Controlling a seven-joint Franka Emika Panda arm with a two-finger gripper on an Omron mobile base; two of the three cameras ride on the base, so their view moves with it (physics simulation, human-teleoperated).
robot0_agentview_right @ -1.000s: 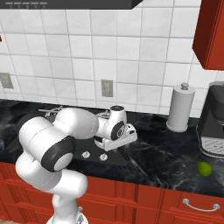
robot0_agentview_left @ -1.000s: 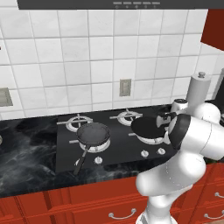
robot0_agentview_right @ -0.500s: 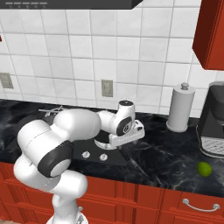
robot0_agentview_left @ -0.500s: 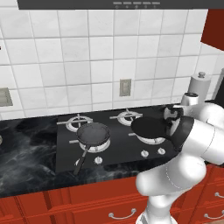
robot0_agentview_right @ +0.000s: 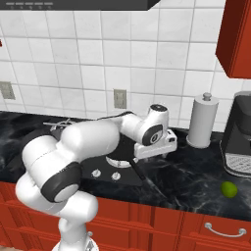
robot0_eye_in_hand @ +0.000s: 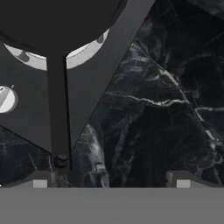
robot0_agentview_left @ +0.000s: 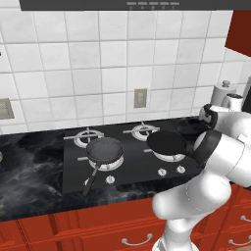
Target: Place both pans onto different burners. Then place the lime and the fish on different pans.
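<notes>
The lime (robot0_agentview_right: 229, 189) lies alone on the counter (robot0_agentview_right: 196, 181), at about four o'clock from the cooktop (robot0_agentview_left: 73, 166). The end effector (robot0_eye_in_hand: 111, 181) hangs over the marble with its tips spread apart, holding nothing; a pan handle (robot0_eye_in_hand: 58, 118) runs just beside one tip. Past it, the black pan (robot0_agentview_left: 166, 142) sits on the front right burner (robot0_agentview_left: 169, 157) (its handle points off the cooktop's right edge). At nine o'clock, the grey pan (robot0_agentview_left: 104, 149) rests on the front left burner (robot0_agentview_left: 110, 164).

Claw (robot0_eye_in_hand: 111, 181) apparently wide open, pointing down.
</notes>
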